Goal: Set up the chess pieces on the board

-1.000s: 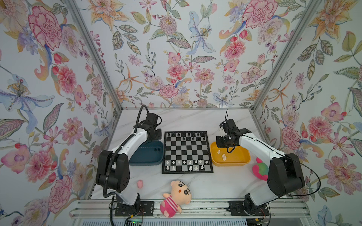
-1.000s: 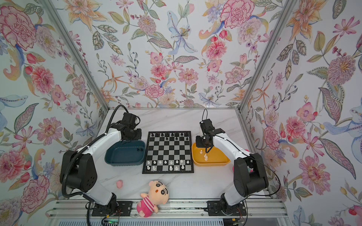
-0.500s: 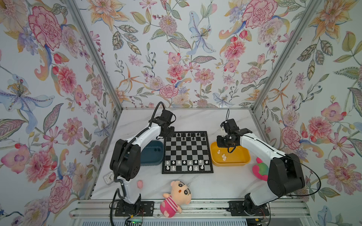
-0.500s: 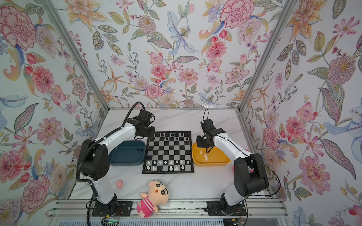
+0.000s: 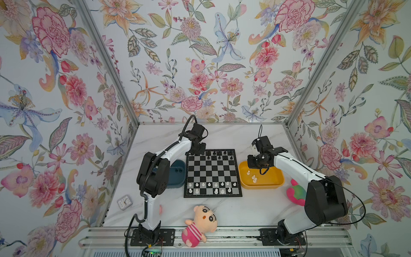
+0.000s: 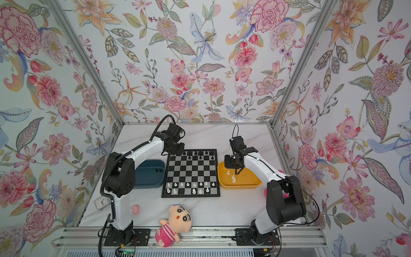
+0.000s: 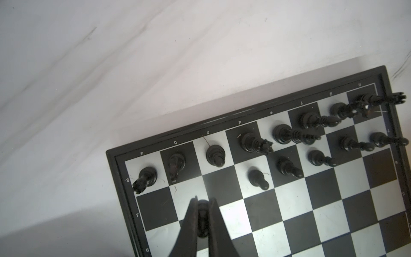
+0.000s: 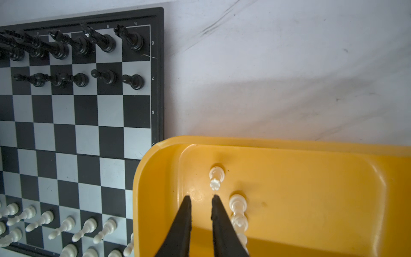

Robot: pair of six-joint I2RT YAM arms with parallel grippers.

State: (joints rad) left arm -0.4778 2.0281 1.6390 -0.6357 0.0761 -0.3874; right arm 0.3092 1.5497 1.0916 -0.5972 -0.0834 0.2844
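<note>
The left claw (image 7: 204,200) is clamping tight on a black pawn (image 7: 202,222), having swung across from the blue tray (image 5: 179,180) a second ago to the far left corner of the board (image 5: 212,171), near the black pieces (image 7: 215,155) standing there. The right claw (image 8: 201,197) is still hovering, slightly parted and empty, over white pieces (image 8: 216,178) in the yellow tray (image 5: 270,175) on the desk (image 5: 222,211).

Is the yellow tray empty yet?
Not empty: the yellow tray holds at least three white chess pieces, visible in the right wrist view.

2 arms (image 5: 169,151): wht links | blk joints (image 5: 324,200) | blk tapered fingers (image 8: 183,222)
</note>
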